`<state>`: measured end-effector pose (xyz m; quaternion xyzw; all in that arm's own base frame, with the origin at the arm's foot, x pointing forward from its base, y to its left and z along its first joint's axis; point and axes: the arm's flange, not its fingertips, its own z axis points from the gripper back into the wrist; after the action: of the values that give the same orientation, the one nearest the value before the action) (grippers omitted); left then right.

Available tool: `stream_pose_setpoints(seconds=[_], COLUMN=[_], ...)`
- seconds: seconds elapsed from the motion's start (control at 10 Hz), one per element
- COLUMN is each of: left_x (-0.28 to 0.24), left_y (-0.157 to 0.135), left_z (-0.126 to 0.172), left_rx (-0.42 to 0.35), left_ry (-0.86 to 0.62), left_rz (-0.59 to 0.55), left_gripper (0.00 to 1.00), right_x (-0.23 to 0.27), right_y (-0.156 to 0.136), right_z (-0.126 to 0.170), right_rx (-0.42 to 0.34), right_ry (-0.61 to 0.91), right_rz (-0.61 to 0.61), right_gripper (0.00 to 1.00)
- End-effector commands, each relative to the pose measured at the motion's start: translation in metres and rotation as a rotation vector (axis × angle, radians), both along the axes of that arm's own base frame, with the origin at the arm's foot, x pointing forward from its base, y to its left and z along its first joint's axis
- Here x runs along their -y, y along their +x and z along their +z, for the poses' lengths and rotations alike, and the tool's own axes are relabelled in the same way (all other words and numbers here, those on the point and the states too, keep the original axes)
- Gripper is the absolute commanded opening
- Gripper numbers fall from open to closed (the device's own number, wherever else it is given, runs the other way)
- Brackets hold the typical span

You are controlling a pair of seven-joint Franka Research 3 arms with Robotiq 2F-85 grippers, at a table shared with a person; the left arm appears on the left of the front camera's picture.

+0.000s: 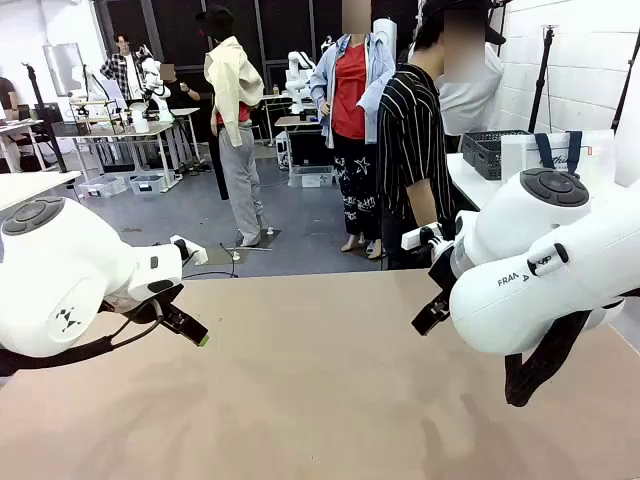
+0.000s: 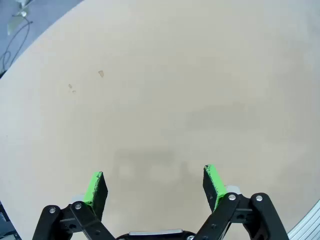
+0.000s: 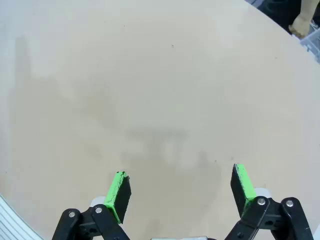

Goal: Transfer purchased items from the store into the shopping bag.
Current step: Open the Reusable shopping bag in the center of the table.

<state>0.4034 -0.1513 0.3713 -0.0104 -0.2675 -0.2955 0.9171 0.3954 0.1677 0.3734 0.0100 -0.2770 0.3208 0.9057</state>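
The store, a dark grey lattice basket (image 1: 490, 150), stands on a white side table at the far right, behind my right arm. Beside it is the shopping bag (image 1: 560, 155), white with navy strap handles and partly hidden by that arm. My left gripper (image 2: 156, 182) hangs open over bare beige tabletop, nothing between its green pads (image 2: 95, 190). My right gripper (image 3: 180, 187) is also open above bare tabletop and holds nothing. In the front view both arms hover low over the table's left and right sides, far from the basket and the bag.
The beige table (image 1: 310, 400) spreads wide between the arms. A person in a striped shirt (image 1: 410, 140) stands at the far right edge, a hand (image 3: 300, 22) showing past the table rim. Other people and tables are farther back.
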Motion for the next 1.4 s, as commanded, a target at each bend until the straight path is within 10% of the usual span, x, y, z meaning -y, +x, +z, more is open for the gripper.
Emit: stream_pose_setpoints(seconds=[0.0, 0.9, 1.3], left_x=[0.0, 0.001, -0.115], left_y=[0.0, 0.0, -0.044], left_z=[0.0, 0.0, 0.119], left_rx=[0.0, 0.0, 0.326], left_ry=[0.0, 0.001, 0.025], left_rz=[0.0, -0.002, 0.302], left_gripper=[1.0, 1.0, 1.0], right_x=[0.0, 0.0, 0.096], right_y=[0.0, 0.0, 0.023], right_z=[0.0, 0.0, 0.102], right_rx=[0.0, 0.0, 0.299], right_ry=[0.0, 0.0, 0.094], right_rz=[0.0, 0.0, -0.327], right_gripper=[1.0, 1.0, 1.0])
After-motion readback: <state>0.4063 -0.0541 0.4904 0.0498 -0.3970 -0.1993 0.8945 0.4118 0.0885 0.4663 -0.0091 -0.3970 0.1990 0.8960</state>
